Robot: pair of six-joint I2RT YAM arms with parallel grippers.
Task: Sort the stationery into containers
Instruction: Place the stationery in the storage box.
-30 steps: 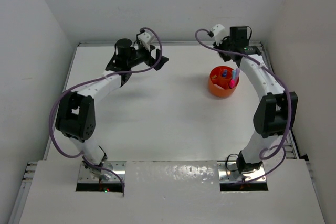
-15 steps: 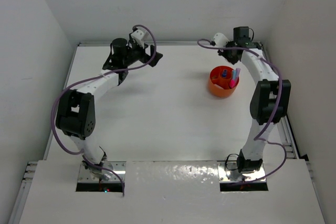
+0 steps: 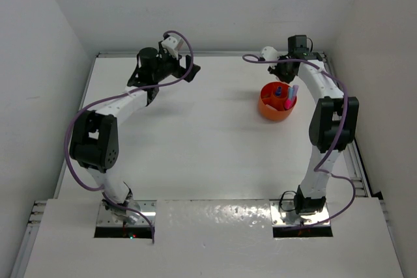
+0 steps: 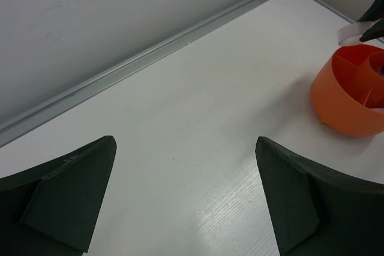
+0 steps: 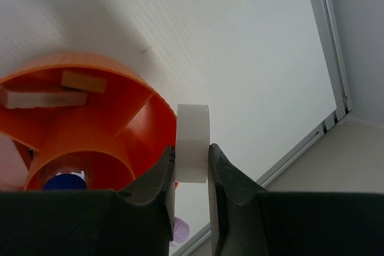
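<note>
Tub on table right (ring beside rim)

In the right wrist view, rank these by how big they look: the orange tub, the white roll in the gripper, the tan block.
Largest: orange tub
Then: white roll, though nearness to the camera inflates it
Smallest: tan block

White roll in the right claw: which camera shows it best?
The right wrist view: the white roll is central, clamped edge-on in the right gripper. The left wrist view catches a far sliver; the top view is too small to tell.
</note>
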